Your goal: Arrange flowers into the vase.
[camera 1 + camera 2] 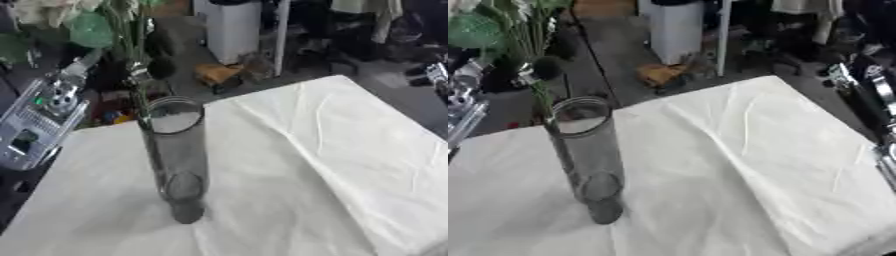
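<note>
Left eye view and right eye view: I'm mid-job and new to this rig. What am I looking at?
Both pictures come from one stereo camera in the robot's head, looking down, so they nearly match. A tall clear vase stands upright on a table under a white cloth. The grey arm entering from the left is the robot's left arm; its left hand meets green flower stems just above the vase's rim and seems to hold them. The right arm shows at the right edge; its hand is partly in sight.
</note>
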Motion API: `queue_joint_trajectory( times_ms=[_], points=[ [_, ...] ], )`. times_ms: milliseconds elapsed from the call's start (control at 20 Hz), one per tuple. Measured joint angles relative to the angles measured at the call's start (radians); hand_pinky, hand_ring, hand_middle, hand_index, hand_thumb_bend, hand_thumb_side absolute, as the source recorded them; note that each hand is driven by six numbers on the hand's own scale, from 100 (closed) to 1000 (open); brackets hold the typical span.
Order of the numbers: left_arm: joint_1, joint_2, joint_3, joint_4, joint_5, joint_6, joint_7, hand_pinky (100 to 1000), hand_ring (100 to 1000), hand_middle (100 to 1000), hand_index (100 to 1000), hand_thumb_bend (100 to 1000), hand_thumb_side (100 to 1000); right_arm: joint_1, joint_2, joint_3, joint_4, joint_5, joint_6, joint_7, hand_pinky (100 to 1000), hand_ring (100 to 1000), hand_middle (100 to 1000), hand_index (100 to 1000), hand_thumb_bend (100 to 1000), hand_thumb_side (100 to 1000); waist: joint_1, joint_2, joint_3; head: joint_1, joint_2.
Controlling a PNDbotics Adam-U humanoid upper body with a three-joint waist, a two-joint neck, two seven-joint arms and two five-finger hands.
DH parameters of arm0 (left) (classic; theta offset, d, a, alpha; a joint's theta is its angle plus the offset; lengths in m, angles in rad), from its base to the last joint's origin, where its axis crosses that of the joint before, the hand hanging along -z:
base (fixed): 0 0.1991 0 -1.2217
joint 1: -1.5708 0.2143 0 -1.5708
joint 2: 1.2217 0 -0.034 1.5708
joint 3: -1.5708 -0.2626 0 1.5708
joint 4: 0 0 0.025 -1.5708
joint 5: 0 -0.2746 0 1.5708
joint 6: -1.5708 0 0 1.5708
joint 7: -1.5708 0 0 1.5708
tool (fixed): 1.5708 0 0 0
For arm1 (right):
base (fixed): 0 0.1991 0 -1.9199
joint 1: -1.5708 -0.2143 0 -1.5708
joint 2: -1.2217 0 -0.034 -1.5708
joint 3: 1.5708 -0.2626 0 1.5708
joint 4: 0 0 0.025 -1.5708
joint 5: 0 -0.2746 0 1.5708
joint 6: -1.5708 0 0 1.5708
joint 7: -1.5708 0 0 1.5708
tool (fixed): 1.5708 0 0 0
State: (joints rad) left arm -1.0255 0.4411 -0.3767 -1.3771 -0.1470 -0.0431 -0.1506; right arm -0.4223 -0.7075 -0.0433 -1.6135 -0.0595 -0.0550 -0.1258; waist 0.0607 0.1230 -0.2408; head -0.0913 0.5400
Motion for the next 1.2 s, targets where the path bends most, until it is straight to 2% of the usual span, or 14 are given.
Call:
queue_joint_trajectory(
  times_ms=[500,950,1200],
  points=[
    [0.023,-0.01,0.0,-0.002,-0.008,-0.027,0.066,688,594,626,618,1000,909,0.0,0.002,0.0,0.0,0.0,-0.001,0.0,711,739,755,844,100,807,-0.003,0.004,-0.001,-0.007,-0.007],
    [0.043,-0.01,-0.002,-0.038,-0.109,-0.046,0.082,718,630,668,709,1000,881,0.0,0.008,0.0,0.0,0.0,-0.003,0.002,712,740,755,845,100,806,-0.003,0.004,0.0,-0.008,-0.011],
    [0.063,-0.017,-0.007,-0.043,-0.146,-0.054,0.09,723,634,678,728,1000,882,0.0,0.009,0.0,0.0,0.0,-0.005,0.004,712,740,755,845,100,806,-0.006,0.006,-0.001,-0.008,-0.016]
  ],
)
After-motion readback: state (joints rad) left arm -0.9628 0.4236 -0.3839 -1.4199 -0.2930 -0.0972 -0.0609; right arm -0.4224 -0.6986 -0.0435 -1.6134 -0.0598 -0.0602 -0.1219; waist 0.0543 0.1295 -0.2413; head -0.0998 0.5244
